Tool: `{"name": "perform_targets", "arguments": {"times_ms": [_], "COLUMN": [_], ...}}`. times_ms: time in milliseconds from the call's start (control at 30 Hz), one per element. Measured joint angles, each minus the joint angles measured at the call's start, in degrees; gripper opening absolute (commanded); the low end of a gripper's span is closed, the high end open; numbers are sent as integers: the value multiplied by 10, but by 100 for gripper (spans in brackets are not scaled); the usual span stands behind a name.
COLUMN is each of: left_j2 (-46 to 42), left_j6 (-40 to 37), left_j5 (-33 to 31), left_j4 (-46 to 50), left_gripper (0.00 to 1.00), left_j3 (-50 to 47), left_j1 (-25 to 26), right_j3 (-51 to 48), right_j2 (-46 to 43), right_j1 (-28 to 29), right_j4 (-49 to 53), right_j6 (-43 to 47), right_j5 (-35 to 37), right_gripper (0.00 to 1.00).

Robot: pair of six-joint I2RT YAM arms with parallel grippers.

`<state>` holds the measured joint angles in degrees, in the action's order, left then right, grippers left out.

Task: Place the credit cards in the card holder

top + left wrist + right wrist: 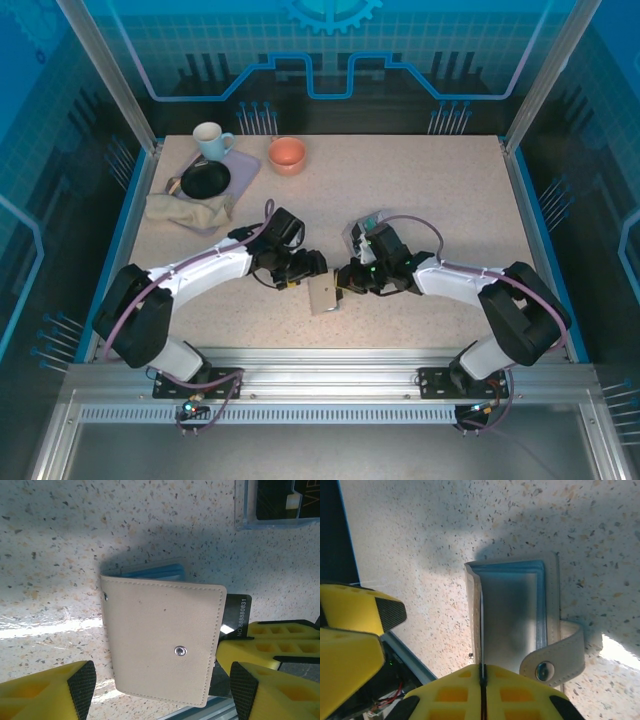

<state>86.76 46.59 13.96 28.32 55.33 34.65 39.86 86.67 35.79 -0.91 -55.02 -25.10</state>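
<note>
1. The card holder (pixel 325 296) lay on the table (pixel 450 200), close to the near edge, between the two grippers.
2. The left gripper (pixel 161 687) was released. Its jaws stood wide on both sides of the card holder and touched neither side.
3. The right gripper (pixel 482 680) was clenched on a dark card (pixel 235 611). The card stuck out from the right side of the holder.
4. A blue edge (pixel 155 571) showed past the far side of the holder.
5. A clear box (pixel 363 228) stood just beyond the right gripper.
</note>
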Motion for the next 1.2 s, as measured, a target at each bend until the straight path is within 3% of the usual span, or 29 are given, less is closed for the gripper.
{"name": "perform_targets", "arguments": {"times_ms": [700, 1067, 1200], "left_j2": [27, 37, 37], "left_j6": [15, 18, 17], "left_j5": [22, 26, 28], "left_j4": [-16, -21, -23], "left_gripper": [72, 38, 21], "left_j3": [0, 0, 0], "left_j1": [14, 14, 14], "right_j3": [-24, -24, -24], "right_j2": [2, 20, 25], "right_j1": [-10, -10, -10], "right_j4": [-91, -110, -114], "right_j6": [-44, -53, -56], "right_j5": [-49, -67, -69], "right_gripper": [8, 8, 8]}}
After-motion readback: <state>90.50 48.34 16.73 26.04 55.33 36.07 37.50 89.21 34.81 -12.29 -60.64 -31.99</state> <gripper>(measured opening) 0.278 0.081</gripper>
